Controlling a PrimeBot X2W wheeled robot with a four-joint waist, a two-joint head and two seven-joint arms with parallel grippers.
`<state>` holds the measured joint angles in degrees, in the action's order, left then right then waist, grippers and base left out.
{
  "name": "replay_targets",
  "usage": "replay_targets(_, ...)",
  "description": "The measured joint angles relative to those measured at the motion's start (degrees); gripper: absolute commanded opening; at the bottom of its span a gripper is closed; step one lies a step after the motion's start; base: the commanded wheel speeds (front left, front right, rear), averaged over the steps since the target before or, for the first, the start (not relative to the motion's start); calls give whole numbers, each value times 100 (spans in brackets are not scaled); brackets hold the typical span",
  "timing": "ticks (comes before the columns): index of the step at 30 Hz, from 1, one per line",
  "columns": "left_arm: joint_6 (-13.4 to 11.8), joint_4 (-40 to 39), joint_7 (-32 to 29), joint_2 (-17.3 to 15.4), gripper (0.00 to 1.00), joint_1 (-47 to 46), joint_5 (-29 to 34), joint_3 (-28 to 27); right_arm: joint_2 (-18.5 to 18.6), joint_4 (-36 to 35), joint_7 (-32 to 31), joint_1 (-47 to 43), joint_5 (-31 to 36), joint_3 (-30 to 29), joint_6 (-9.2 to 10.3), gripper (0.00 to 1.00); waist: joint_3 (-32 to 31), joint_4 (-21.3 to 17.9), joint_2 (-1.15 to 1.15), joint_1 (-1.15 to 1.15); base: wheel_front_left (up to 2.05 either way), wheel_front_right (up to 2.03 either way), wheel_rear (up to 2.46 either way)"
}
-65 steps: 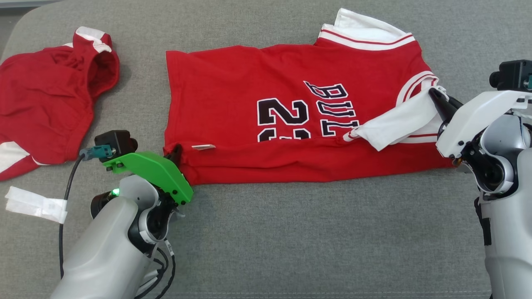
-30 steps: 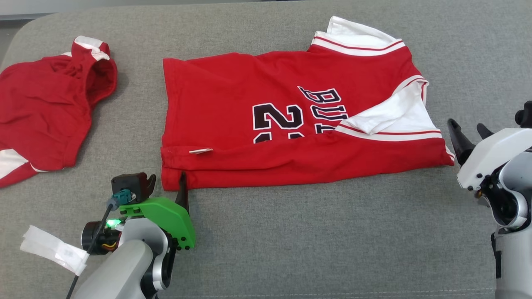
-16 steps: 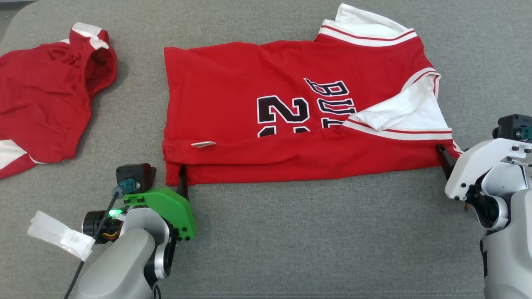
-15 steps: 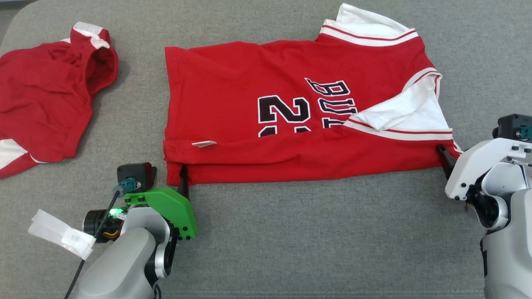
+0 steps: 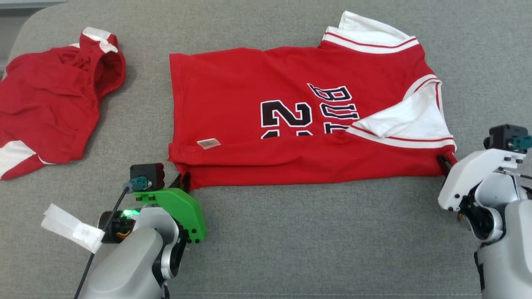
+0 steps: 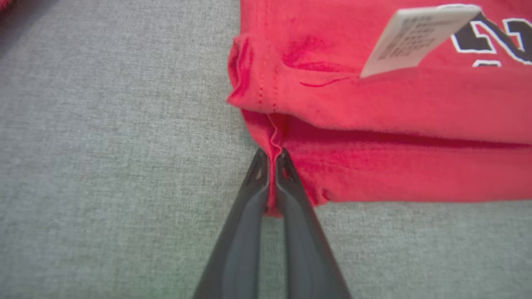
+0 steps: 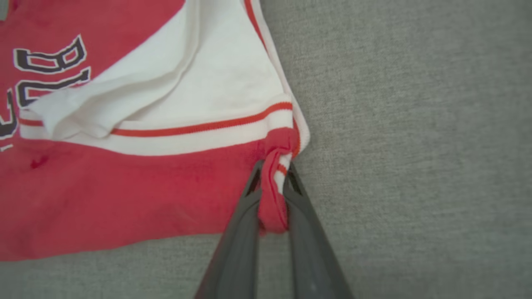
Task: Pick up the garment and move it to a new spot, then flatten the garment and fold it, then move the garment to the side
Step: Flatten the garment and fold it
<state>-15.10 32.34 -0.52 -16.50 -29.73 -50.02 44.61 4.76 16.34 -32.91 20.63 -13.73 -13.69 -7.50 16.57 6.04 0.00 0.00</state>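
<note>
A red jersey lies half-folded on grey upholstery, its two near-edge corners pinched by the left gripper and right gripper, fingers nearly together; lifting both corners evenly should keep the fold straight.

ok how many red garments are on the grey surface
2. The printed jersey lies mid-surface, its near corners pinched by the left tool and the right tool. A crumpled red garment lies at the far left. More could lie outside the frame.
</note>
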Motion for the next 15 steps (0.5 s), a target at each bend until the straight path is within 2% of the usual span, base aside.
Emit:
replay_targets(7, -20, -378, -133, -253, 0, 450, -140, -12, -141, -1096, 70, -1075, -423, -59, 1, 0, -284, -2, 0, 0, 0, 0, 0)
replay_targets(12, -235, -910, -245, -583, 0, 878, -223, -38, -190, -1629, 21, -1725, -636, -29, 0, 0, -429, -52, 0, 0, 0, 0, 0)
replay_targets(15, -379, -1193, -302, -714, 0, 1114, -296, -80, -193, -1673, -1, -1993, -946, 75, 1, 0, -471, -90, 0, 0, 0, 0, 0)
